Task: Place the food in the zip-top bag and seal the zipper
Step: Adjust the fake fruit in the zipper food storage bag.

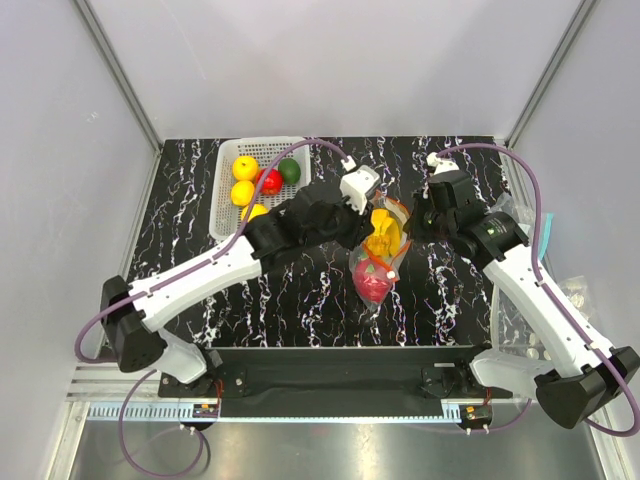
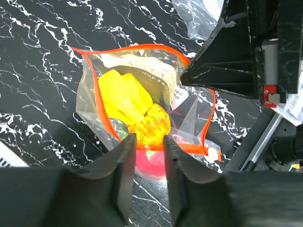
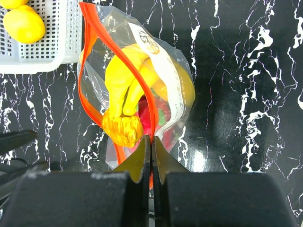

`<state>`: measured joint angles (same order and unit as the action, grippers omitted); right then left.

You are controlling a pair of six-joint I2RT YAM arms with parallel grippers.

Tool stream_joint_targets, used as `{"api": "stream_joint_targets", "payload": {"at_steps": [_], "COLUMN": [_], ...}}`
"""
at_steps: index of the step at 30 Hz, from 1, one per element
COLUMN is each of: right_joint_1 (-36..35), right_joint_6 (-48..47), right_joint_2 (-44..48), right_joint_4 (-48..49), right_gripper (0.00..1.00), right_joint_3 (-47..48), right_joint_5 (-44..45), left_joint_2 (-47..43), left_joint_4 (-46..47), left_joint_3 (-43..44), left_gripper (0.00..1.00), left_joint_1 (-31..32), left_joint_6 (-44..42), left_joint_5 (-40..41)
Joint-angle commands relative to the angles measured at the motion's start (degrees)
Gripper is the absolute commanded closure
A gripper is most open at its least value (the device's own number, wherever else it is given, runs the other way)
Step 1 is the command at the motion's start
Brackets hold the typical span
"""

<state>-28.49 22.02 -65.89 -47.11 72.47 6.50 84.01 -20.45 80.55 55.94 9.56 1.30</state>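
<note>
Right fingers (image 3: 140, 163) tight on zipper (image 3: 88, 14).

We looked down from overhead on the whole table (image 1: 440, 310); both wrist cameras faced downward, close on the same zip-top bag (image 2: 137, 64).

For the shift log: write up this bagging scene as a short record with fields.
bag: mouth gaping
zipper: unsealed
inside the bag: banana bunch, dragon fruit
left pincer: open, over the bag's mouth, tips by the banana bunch's end
right pincer: shut on the zipper strip
basket: holds loose fruits, yellow, red and green
</note>
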Motion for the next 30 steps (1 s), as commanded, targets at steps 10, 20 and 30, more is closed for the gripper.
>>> {"api": "stream_joint_targets", "payload": {"at_steps": [10,20,30], "right_joint_1": [-0.25,-0.16,-0.16], "right_joint_6": [-0.75,-1.28,-0.93], "right_joint_2": [1.55,1.29,1.73], "right_joint_4": [2.11,2.46,3.43], "right_gripper": [1.0,1.0,1.0], "right_joint_3": [0.92,0.66,-0.13], "right_joint_5": [0.53,0.88,-0.35], "left_joint_2": [13.37,5.13,0.37], "left_joint_4": [8.92,2.79,3.2], "left_joint_3": [0.05,2.41,-4.96], "left_gripper": [0.92,0.76,0.58], "left_joint_1": [-0.22,-0.31,-6.01], "left_joint_6": [1.86,0.55,6.78], "left_joint_5": [-0.94,1.77,0.31]}}
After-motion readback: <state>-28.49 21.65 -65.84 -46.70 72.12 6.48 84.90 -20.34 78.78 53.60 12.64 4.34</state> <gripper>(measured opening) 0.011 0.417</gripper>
